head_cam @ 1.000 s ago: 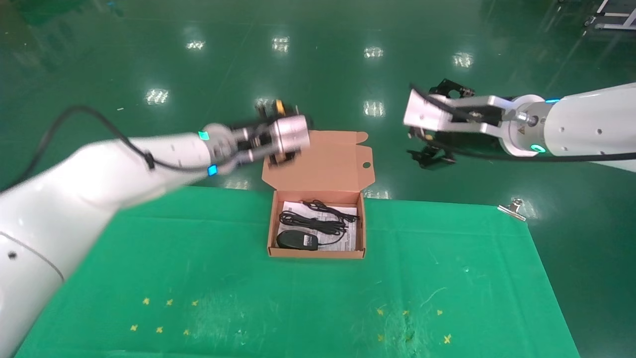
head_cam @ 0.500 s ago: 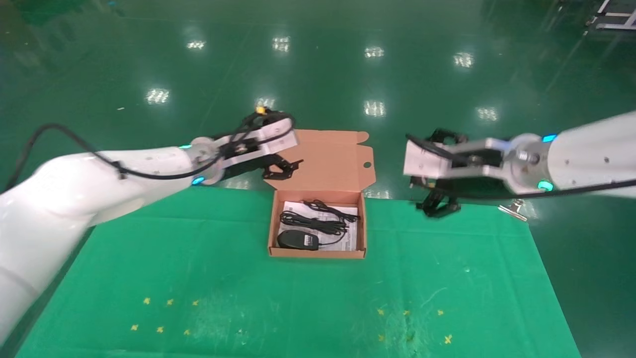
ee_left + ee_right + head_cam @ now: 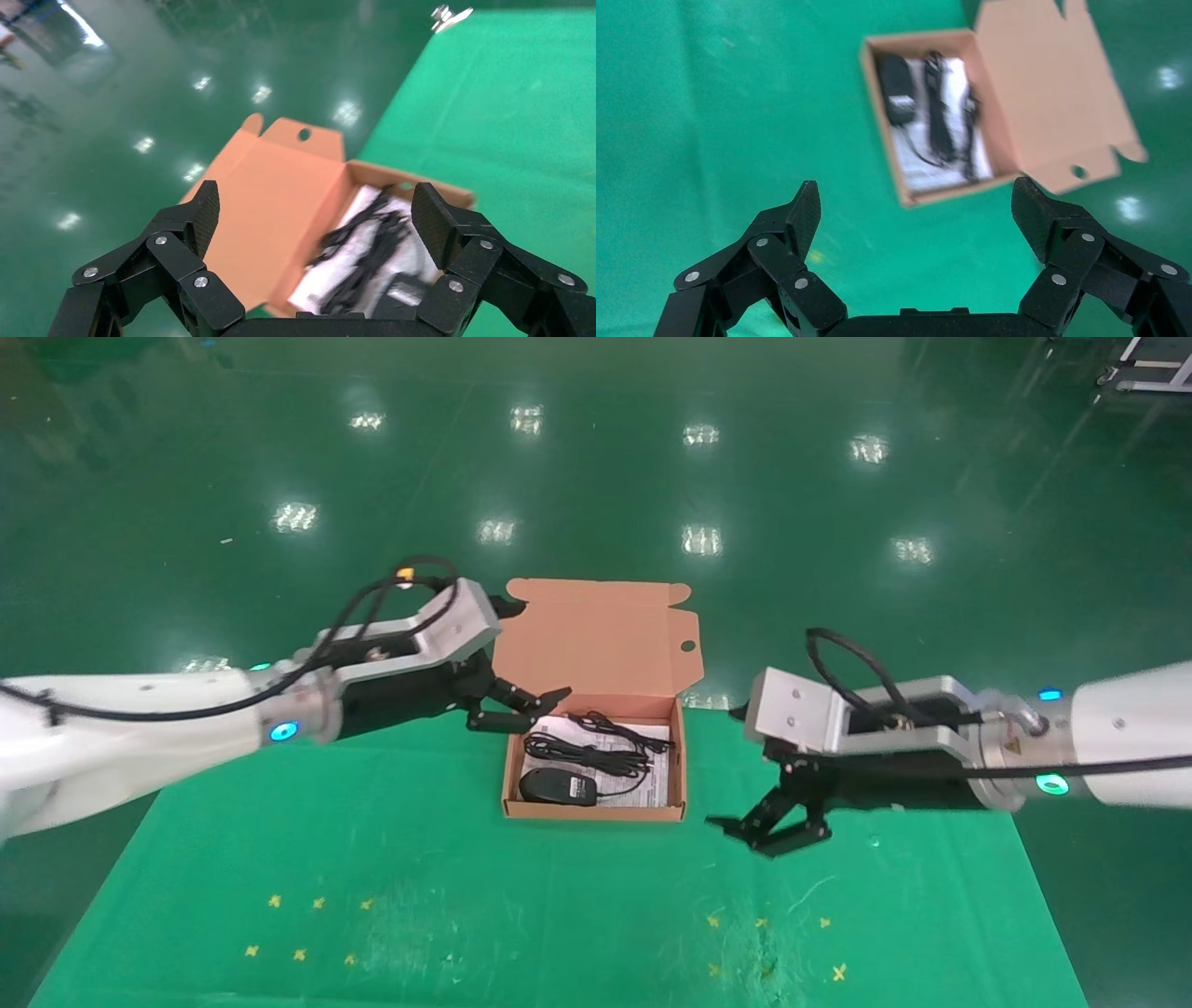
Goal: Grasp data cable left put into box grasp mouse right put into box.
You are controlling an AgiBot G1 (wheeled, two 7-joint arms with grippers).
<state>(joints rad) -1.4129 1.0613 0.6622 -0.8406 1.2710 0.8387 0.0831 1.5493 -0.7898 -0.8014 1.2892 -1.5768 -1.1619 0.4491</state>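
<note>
In the head view, one box (image 3: 596, 747) was seen standing open on the green table (image 3: 559, 896), its flap lid raised at the far side. Inside it lay one data cable (image 3: 587, 747) as a looped bundle toward the far end, and one mouse (image 3: 557, 787) at the near end, both resting on a sheet of printed paper (image 3: 656, 784). The left gripper (image 3: 517, 708) was held just beside the box's far left corner, its fingers spread wide and nothing gripped. The right gripper (image 3: 771, 826) was held well above the table to the right of the box, apart from it, fingers likewise spread and empty. Two grippers, one box, one cable and one mouse were counted.

In the left wrist view, both fingers (image 3: 200, 214) were seen well apart, with the open box (image 3: 281, 182) and the dark cable (image 3: 365, 246) framed between them; nothing was held.

In the right wrist view, the fingers (image 3: 800, 214) were also seen wide and empty, with the box (image 3: 1053, 91), the mouse (image 3: 897, 88) and the cable (image 3: 940, 116) farther off.

Both items were judged already packed, so the remaining step was judged to be a clean withdrawal. It would be done well if the fingers were kept spread and lifted clear of the box wall and the raised lid, so that the light cardboard was not nudged.
</note>
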